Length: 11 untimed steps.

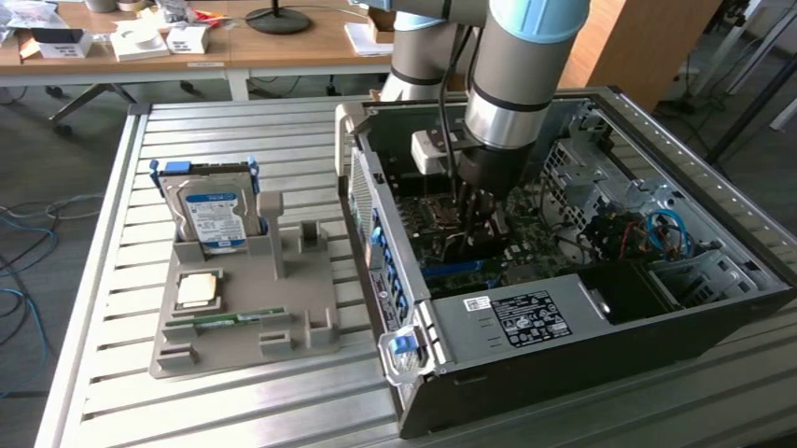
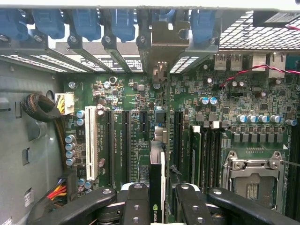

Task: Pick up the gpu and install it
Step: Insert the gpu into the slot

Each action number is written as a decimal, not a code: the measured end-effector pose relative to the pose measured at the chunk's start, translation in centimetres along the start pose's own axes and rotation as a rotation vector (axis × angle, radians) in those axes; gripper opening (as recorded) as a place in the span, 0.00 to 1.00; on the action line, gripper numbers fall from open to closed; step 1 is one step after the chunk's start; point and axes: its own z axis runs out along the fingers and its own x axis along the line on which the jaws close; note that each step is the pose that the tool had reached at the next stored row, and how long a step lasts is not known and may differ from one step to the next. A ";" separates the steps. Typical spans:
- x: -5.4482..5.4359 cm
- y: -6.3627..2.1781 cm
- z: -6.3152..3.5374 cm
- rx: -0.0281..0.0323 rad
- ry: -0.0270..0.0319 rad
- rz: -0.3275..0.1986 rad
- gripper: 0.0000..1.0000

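The gpu (image 2: 156, 178) shows edge-on in the wrist view as a thin black card with a green logo, standing upright over the green motherboard (image 2: 126, 93). Its metal bracket (image 2: 161, 47) lies against the case's rear slot openings. My gripper (image 2: 161, 199) is shut on the card, one black finger (image 2: 136, 199) on each side. The card lines up with a slot between the black expansion slots (image 2: 126, 140) and the memory slots (image 2: 206, 150); whether it is seated I cannot tell. In the exterior view my gripper (image 1: 480, 219) reaches down into the open computer case (image 1: 697, 271).
A grey holder (image 1: 286, 313) on the slatted table at the exterior view's left carries a blue-labelled hard drive (image 1: 212, 213), a processor chip (image 1: 200, 289) and a green memory stick (image 1: 230, 320). The power supply (image 1: 524, 317), cable bundles (image 2: 40, 108) and blue slot clips (image 2: 84, 23) crowd the case.
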 end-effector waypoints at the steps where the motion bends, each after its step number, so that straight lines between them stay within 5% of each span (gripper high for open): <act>1: 0.0 0.00 0.00 0.0000 0.0001 0.000 0.26; 11: -0.1 0.07 0.17 0.0000 0.0000 0.000 0.26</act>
